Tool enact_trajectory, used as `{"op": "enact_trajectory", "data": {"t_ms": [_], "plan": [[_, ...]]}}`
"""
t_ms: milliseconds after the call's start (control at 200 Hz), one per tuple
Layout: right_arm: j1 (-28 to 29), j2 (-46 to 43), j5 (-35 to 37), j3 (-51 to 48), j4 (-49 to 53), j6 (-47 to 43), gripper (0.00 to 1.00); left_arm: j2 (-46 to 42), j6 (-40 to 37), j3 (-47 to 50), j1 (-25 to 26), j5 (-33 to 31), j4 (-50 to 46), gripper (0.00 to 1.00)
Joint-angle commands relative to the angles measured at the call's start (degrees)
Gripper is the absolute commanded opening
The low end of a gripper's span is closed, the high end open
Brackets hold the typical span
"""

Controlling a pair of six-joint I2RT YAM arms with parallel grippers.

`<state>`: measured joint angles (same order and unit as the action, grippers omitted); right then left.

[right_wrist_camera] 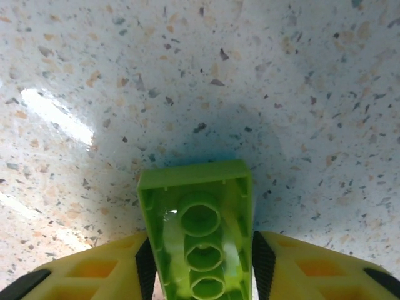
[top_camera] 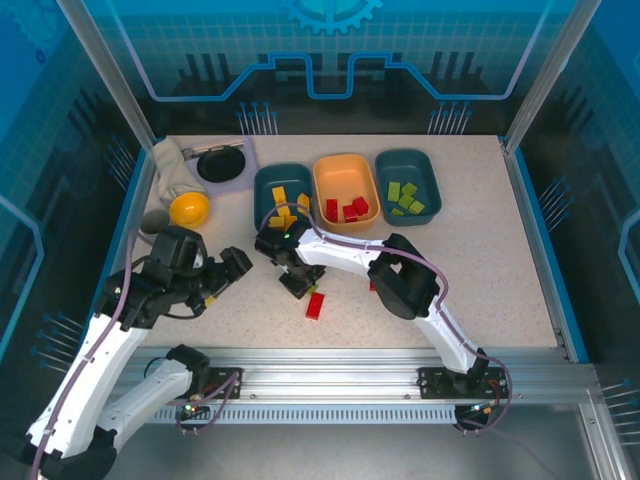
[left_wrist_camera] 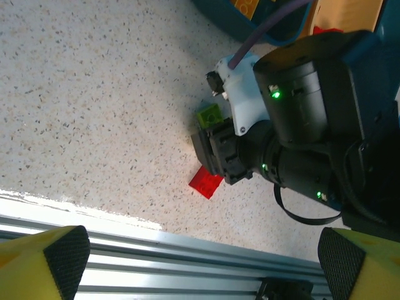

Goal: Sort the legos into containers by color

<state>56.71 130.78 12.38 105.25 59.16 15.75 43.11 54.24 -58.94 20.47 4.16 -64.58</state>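
Green lego (right_wrist_camera: pixel 199 231) pinched by right hand (right_wrist_camera: pixel 200 275), red lego (top_camera: pixel 315 305) just beside.

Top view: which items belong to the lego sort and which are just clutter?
Job: left teal tray, orange tray, right teal tray, red brick on the table, green brick gripped by right gripper.
Clutter: black dish, yellow round object, beige cloth, grey cup.
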Motion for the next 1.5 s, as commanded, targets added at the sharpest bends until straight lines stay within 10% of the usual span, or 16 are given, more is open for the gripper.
{"op": "enact_trajectory", "data": {"t_ms": [0, 500, 835, 1175, 1496], "plan": [[0.2, 2.2, 0.3, 0.0, 0.9, 2.4, 0.41, -1.9, -0.6, 1.7, 0.0, 2.0, -2.9, 0.98], [-1.9, -10.5, 4.4, -1.8, -0.6, 2.1, 0.27, -1.6, -1.1, 8.6, 0.0, 9.5, 8.2, 0.98], [-22.9, -24.8, 0.1, -6.6, -2.4, 4.2, 0.28, 15.4, -3.8, 2.1, 4.3, 14.0, 24.9, 0.98], [-42.3, -13.0, -6.7, 3.7, -8.2, 12.2, 0.28, 35.9, -5.4, -11.0, 5.5, 15.2, 33.0, 0.98], [-48.1, 1.8, -8.9, 17.9, -10.7, 27.3, 0.28, 48.7, -7.5, -20.3, 6.0, 15.4, 37.8, 0.99]]}}
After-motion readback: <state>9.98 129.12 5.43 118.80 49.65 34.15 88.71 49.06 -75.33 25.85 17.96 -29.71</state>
